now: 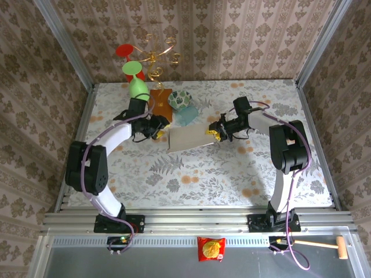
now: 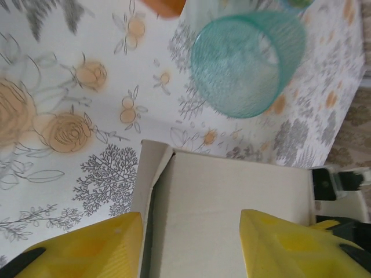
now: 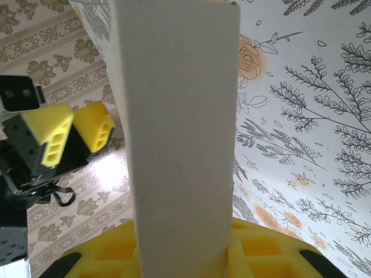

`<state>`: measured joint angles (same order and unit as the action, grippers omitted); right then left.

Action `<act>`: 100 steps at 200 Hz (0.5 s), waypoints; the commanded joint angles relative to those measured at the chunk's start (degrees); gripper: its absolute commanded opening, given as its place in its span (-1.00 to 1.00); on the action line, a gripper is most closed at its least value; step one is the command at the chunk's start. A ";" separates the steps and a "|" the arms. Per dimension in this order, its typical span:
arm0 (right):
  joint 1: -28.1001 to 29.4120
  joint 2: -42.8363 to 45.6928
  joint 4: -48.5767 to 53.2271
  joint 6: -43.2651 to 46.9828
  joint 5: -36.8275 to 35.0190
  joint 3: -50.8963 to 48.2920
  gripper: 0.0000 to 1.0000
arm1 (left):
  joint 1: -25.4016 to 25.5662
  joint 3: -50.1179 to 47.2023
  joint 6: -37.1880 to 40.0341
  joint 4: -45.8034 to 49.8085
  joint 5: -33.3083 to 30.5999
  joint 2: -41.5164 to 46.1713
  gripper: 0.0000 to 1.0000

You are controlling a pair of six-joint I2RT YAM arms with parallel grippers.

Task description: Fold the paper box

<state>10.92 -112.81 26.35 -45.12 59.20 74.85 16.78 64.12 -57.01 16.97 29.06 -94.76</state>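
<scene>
Grey-white card, thin and flat: paper box [image 1: 186, 140] from above, just on the near side of the teal cup [image 1: 186, 116], close to it. Left claw [image 1: 157, 130] at the box end left of the cup, right claw [image 1: 213, 134] at the end right of it.

From the left wrist: yellow fingers [image 2: 87, 249] spread wide, released, gripping nothing. Box panel between and beyond them, short of the cup, one side flap lifted off the tablecloth [image 2: 69, 69].

From the right wrist: card rising straight out from between yellow fingers [image 3: 272, 255]; looks clenched on that end.

Judged light, springy, easily creased, slick on the cloth. Best pinched at a flap edge, close to a scored fold, never mid-panel. Needs one end pinned while bending the other.
</scene>
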 commanded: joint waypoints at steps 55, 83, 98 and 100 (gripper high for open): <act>0.46 7.24 -6.24 -10.90 6.17 -0.76 -0.46 | -3.48 -17.62 -20.09 -33.22 4.03 4.69 0.17; 0.66 8.48 -4.86 -10.41 6.28 -2.13 -0.46 | -2.23 -17.20 -23.90 -36.86 3.64 4.97 0.30; 0.58 9.11 -4.68 -10.15 5.94 -3.39 -0.47 | -2.27 -17.81 -25.07 -36.68 2.59 6.70 0.33; 0.59 9.19 -4.65 -10.07 5.91 -3.52 -0.47 | -2.32 -17.98 -25.14 -36.56 2.41 7.05 0.33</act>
<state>11.07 -105.30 20.62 -54.43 62.63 73.69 14.22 46.04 -77.10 -13.15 31.31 -90.54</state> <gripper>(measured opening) 0.273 0.658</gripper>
